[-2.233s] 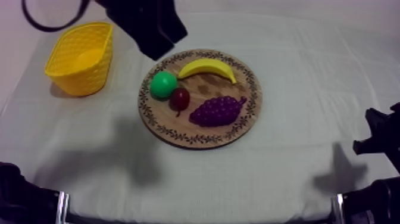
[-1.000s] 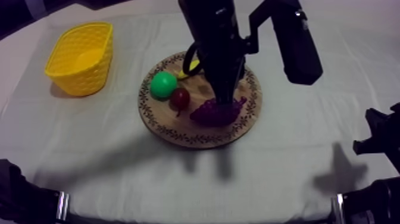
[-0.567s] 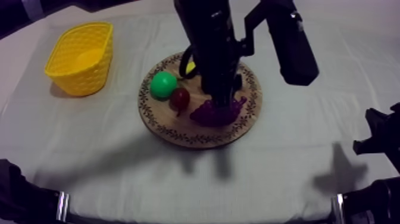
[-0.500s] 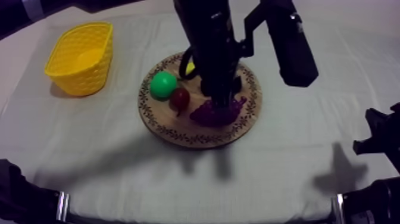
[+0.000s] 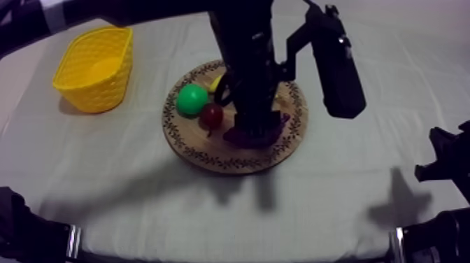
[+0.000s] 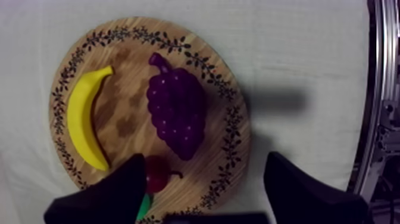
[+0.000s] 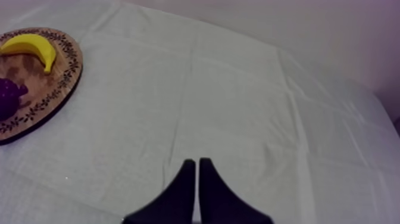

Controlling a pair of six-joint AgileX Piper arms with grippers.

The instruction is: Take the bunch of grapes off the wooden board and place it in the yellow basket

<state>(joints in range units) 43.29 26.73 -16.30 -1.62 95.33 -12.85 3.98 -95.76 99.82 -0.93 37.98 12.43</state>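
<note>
The purple bunch of grapes (image 6: 177,113) lies on the round wooden board (image 6: 232,131), stem end pointing away from my left gripper. That gripper (image 6: 206,158) hangs just above the bunch, open, its two black fingers (image 6: 122,190) standing wide apart with nothing between them. In the top view my left arm reaches in from the upper left and the gripper (image 5: 255,124) covers most of the grapes (image 5: 271,131). The yellow basket (image 5: 94,66) stands at the far left, well apart from the board (image 5: 231,162). My right gripper (image 7: 197,164) is shut on nothing over bare cloth.
A banana (image 6: 83,126), a small red fruit (image 6: 156,176) and a green ball (image 5: 191,99) share the board with the grapes. My right arm (image 5: 447,164) rests at the right edge. Bare cloth lies between board and basket.
My left arm swung from the back left to over the board, then sank lower above the grapes. Its fingers have spread apart. The right arm has stayed put.
</note>
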